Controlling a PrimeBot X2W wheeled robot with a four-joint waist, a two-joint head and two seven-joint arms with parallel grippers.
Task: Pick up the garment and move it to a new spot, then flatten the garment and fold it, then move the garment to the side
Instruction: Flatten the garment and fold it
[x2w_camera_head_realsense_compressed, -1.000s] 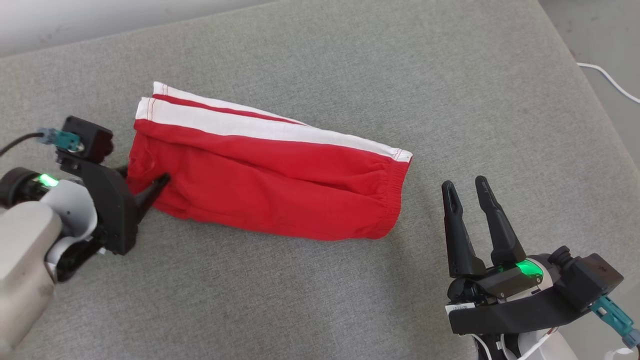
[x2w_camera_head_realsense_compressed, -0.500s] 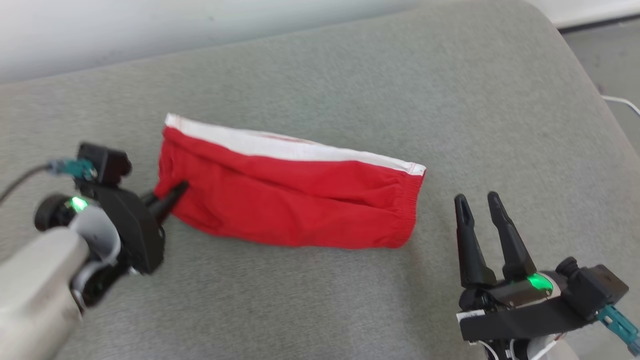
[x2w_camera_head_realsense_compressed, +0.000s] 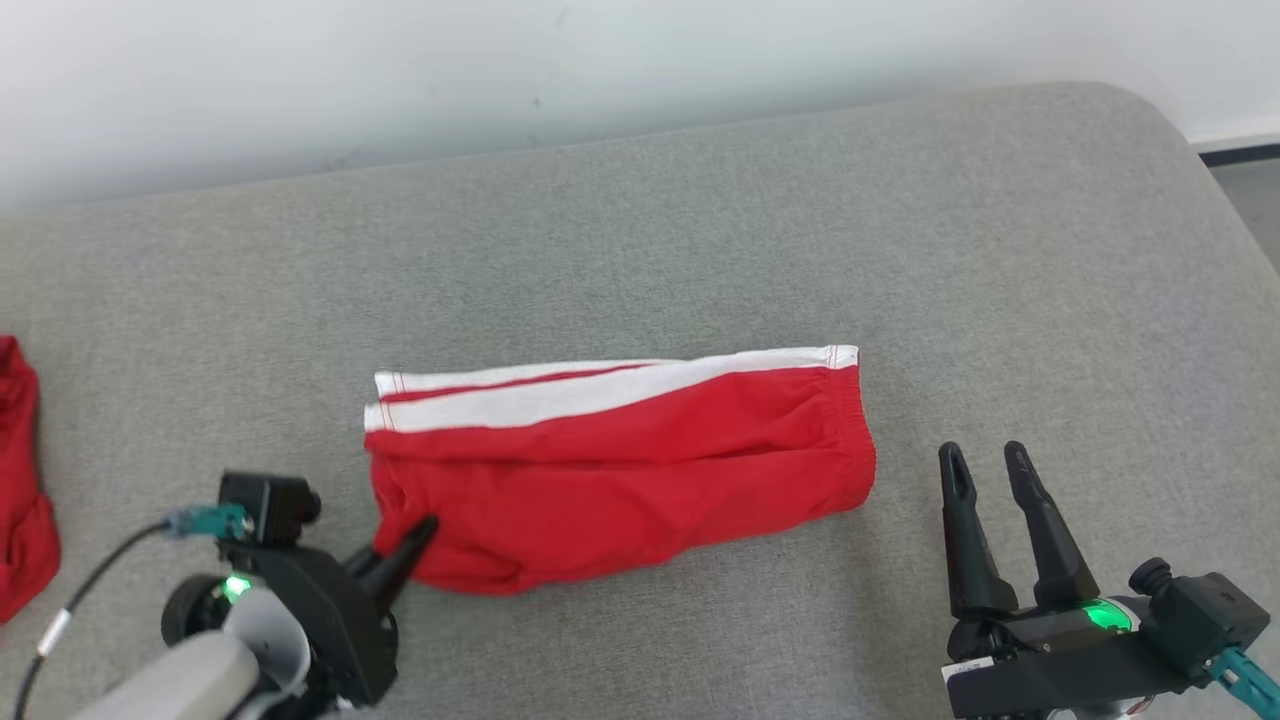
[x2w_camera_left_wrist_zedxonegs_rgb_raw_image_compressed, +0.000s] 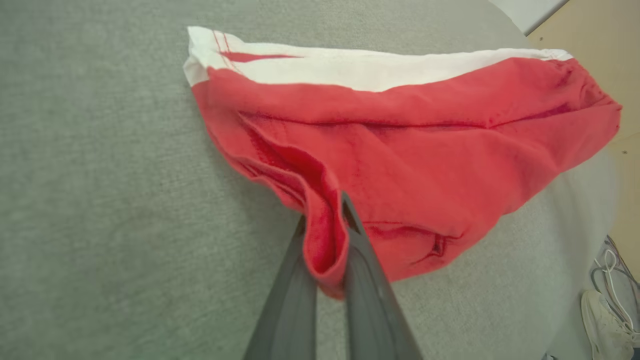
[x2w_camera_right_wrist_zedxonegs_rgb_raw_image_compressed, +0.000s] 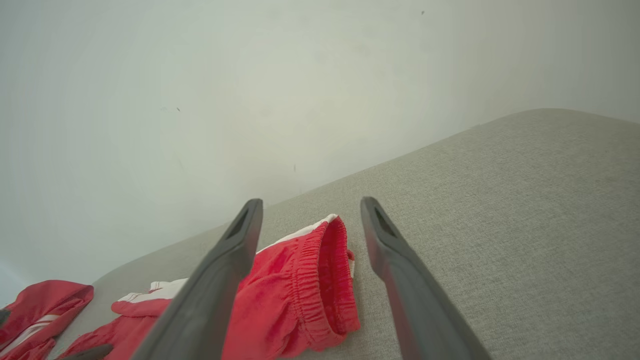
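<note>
1. Bright, soft, even light everywhere; thin faint shadow under near edge of garment (x2w_camera_head_realsense_compressed: 620, 470) in head view.
2. Head view crisp overall.
3. Left wrist view: wide-angle bend, hazy smear along right edge, own fingers (x2w_camera_left_wrist_zedxonegs_rgb_raw_image_compressed: 287, 320) soft.
4. Right wrist view: wall (x2w_camera_right_wrist_zedxonegs_rgb_raw_image_compressed: 200, 100) washed flat and pale, corners dimmer, fingers (x2w_camera_right_wrist_zedxonegs_rgb_raw_image_compressed: 215, 285) out of focus.

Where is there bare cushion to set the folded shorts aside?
Free: the wide strip between the shorts and the wall, and the right end of the cushion past the waistband. Crowded: the left end, where another red garment lies.
</note>
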